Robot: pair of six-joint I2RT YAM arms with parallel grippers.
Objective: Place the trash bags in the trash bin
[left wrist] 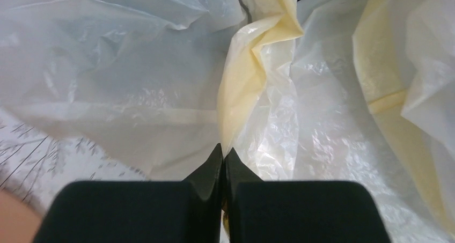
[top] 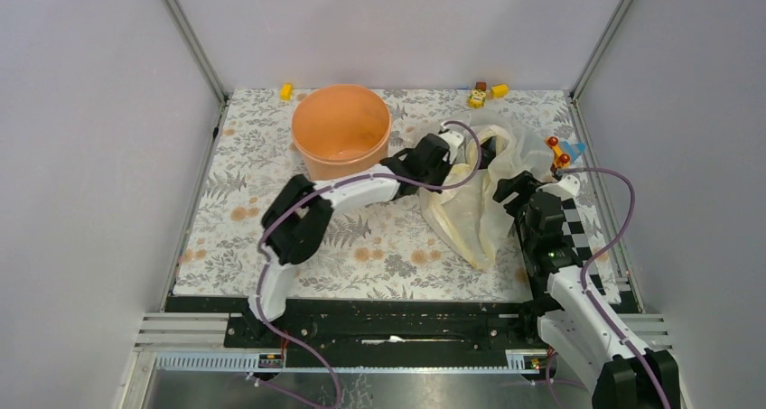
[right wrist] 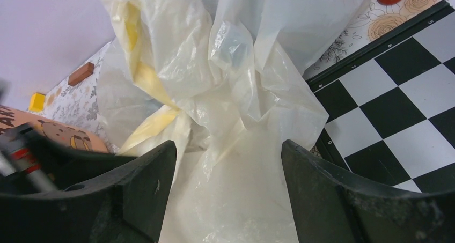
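Note:
The trash bin [top: 341,129], a round peach-orange bucket, stands upright at the back of the floral mat. To its right lies a crumpled cream-white plastic bag [top: 470,210]. My left gripper [top: 465,149] reaches past the bin to the bag's top. In the left wrist view that gripper [left wrist: 224,149] is shut, pinching a yellowish fold of the cream-white bag [left wrist: 252,60]. My right gripper [right wrist: 228,146] is open, its fingers straddling the bag's right side [right wrist: 236,109]. The cream-white trash bag shows plainly. A small dark patch [top: 488,156] sits among the folds.
A black-and-white chessboard [top: 578,237] lies under the right arm. Small toys sit at the back: a yellow block [top: 285,91], a cluster [top: 483,93], and red-orange pieces [top: 558,152]. Walls and metal posts close in the mat on three sides.

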